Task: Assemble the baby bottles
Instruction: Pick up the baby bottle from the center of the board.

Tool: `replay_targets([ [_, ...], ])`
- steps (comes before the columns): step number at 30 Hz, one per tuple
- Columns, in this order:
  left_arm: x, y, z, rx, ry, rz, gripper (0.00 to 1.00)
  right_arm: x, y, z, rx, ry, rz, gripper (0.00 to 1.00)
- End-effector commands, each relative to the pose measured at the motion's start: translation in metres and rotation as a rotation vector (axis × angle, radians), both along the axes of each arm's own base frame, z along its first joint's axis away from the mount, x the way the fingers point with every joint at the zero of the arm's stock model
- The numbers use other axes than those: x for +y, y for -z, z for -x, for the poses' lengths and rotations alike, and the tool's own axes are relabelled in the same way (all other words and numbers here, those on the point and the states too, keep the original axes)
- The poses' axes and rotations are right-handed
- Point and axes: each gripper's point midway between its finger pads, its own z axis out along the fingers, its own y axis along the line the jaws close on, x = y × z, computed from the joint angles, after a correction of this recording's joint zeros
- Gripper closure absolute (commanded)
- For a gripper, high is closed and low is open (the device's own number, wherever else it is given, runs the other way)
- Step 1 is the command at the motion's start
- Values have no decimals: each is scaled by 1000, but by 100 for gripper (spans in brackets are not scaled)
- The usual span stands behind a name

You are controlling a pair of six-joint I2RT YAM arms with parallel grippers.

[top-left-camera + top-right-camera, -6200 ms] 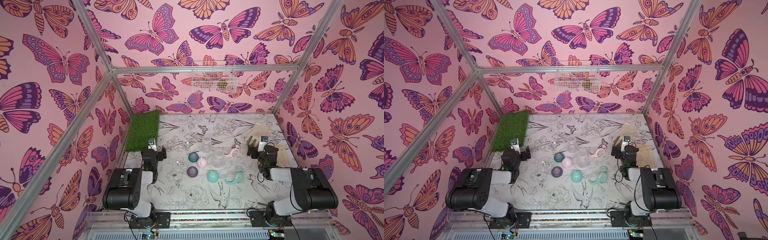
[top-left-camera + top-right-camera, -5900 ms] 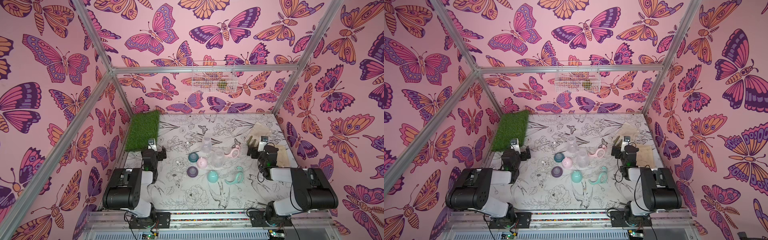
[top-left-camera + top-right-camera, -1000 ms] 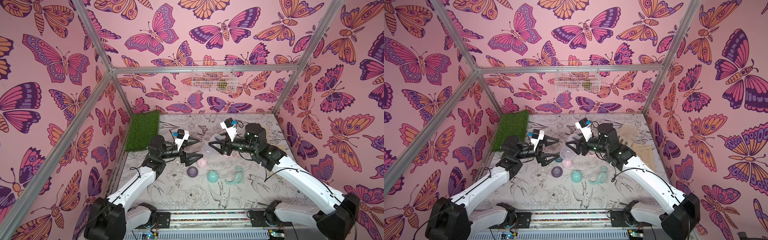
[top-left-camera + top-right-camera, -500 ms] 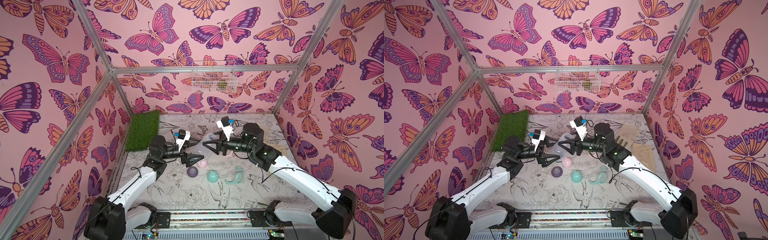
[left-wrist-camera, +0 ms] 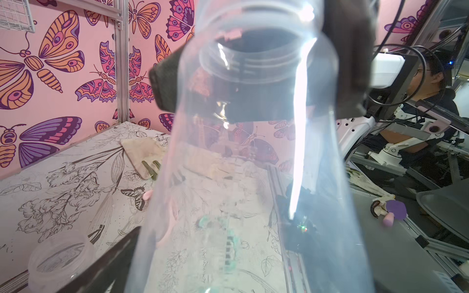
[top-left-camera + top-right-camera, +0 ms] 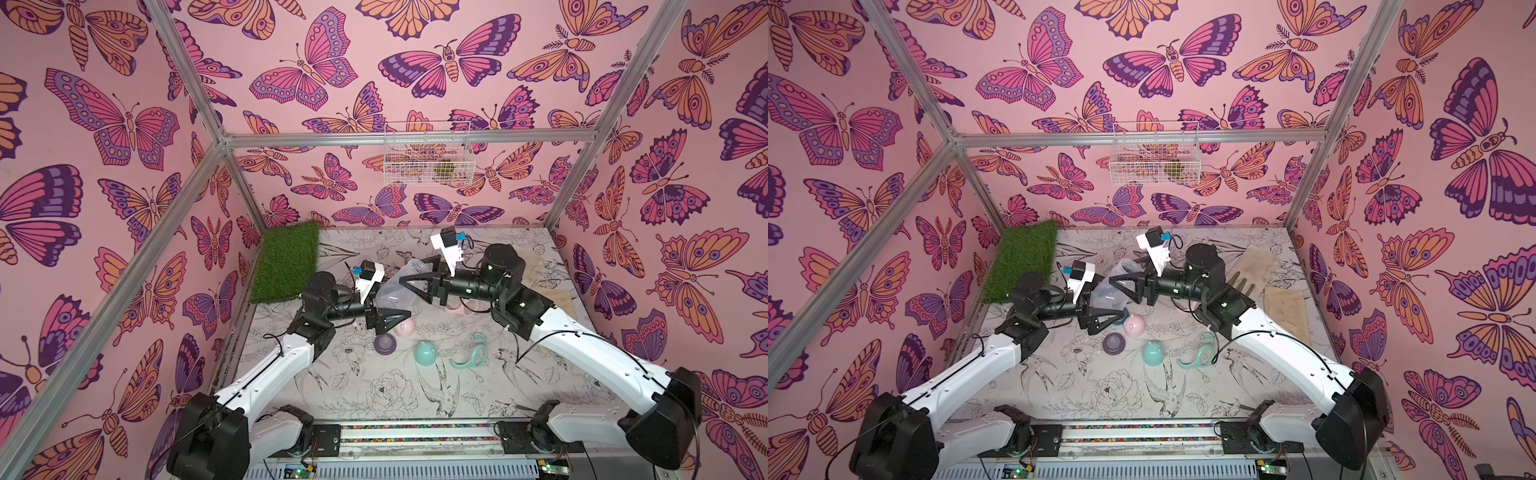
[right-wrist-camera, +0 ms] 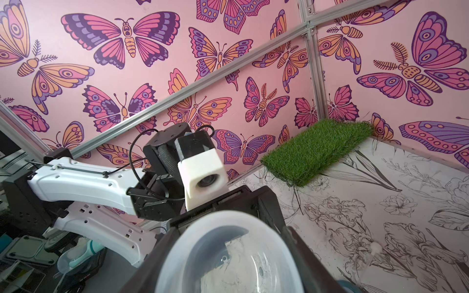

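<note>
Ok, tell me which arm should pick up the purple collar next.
Right, probably. The left gripper is open, gripping nothing, and looks set to take the bottle, which would free the right. The right gripper is shut on the clear bottle near its neck, holding it off the table.

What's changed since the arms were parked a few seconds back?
The right gripper swung out, lifted one clear bottle and holds it tilted in the air; the left gripper swung out too and flanks its base, jaws open. The pink cap, teal cap and teal handle ring stayed put.
</note>
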Motion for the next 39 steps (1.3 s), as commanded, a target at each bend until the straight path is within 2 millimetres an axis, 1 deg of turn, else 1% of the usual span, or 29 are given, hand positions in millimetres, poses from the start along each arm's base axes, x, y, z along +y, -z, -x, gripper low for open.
replay_targets([
  [1,0,-9,7,-45,7,6,2,5,-18,4,-24,-32,-54,100],
  [7,-1,-15,10,-64,11,14,3,8,-17,3,-10,-37,-73,100],
  [15,-2,-17,10,-70,8,23,3,12,-15,3,8,-45,-89,100],
  [22,0,-24,1,-74,-56,54,3,12,-5,6,22,-49,-78,100],
  [26,1,-29,0,-86,-73,82,3,11,-4,5,20,-37,-81,100],
  [34,0,-32,3,-83,-52,98,11,10,-9,6,10,-35,-104,100],
  [35,-1,-32,4,-82,-46,98,10,10,-8,6,10,-35,-107,100],
  [37,-2,-29,7,-69,-19,94,6,9,-10,5,7,-30,-117,100],
  [39,-4,-32,11,-86,6,104,2,9,-11,5,3,-29,-122,100],
])
